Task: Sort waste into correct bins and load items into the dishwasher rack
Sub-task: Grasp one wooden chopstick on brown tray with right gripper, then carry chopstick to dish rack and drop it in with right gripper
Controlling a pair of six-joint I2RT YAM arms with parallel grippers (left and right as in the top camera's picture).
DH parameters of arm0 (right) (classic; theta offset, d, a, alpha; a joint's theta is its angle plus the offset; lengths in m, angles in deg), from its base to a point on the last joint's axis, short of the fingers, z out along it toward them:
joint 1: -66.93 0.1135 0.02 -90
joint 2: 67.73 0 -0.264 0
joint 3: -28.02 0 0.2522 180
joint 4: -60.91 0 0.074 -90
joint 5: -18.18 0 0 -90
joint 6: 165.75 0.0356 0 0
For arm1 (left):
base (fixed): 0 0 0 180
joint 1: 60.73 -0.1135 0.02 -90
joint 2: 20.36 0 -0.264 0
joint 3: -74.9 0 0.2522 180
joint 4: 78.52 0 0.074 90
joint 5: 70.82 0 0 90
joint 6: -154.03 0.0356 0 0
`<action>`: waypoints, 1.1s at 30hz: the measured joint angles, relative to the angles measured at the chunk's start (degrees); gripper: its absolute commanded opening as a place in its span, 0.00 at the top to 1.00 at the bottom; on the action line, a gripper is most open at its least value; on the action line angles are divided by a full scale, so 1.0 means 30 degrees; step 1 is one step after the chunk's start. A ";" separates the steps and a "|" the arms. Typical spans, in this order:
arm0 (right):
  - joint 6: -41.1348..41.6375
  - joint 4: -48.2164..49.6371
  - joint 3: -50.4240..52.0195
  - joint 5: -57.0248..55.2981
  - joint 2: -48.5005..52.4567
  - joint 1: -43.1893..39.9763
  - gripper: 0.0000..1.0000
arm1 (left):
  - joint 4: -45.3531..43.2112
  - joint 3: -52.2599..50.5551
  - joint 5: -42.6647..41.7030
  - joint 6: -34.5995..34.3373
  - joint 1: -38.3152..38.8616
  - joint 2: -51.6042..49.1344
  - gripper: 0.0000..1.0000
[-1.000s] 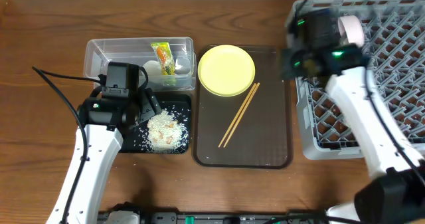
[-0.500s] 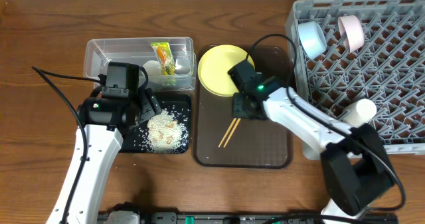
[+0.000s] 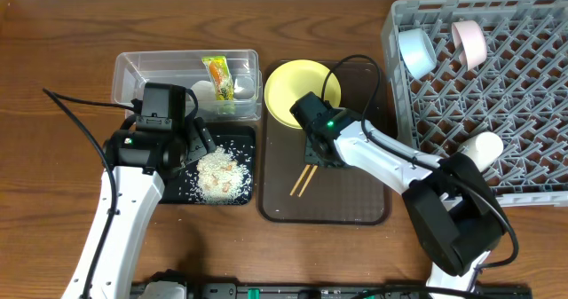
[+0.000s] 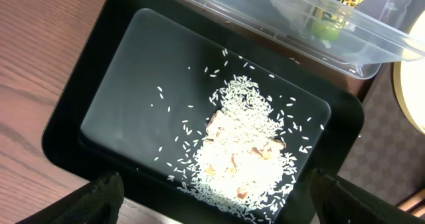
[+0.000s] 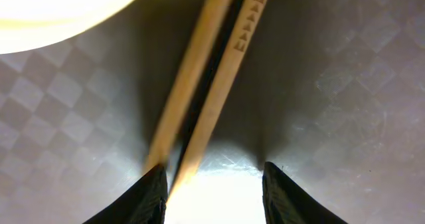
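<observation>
Down low over the middle of the brown serving tray [image 3: 355, 201] with the right gripper [image 5: 216, 184], fingers parted, one dark tip on either side of the wooden chopsticks [image 5: 212, 71]. Not clamped: clear gap on the right-hand side, left-hand finger just beside the nearer stick, contact too close to call. Chopsticks side by side, flat on the tray's checkered surface, slanting from under the gripper toward the tray's near-left part. Yellow plate [image 3: 297, 90] at the tray's far-left corner, just beyond the gripper. Left of the tray, left gripper [image 4: 236, 197] spread wide, holding nothing, above the black tray [image 4: 73, 117] and its heap of rice scraps [image 4: 246, 144]. Also left of the tray, farther back, the clear tub [image 3: 142, 68] with snack wrapper [image 3: 218, 75] and white tissue [image 3: 204, 90] inside. Right of the tray, the grey rack [image 3: 532, 157], with light blue bowl [image 3: 414, 51], pale bowl [image 3: 469, 42] and white cup [image 3: 484, 146] aboard.
</observation>
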 measured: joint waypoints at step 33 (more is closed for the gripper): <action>-0.1945 -0.2375 0.0787 0.1115 -0.1406 -0.1617 0.99 | 0.0007 0.0000 -0.0007 0.0000 0.0000 0.0000 0.09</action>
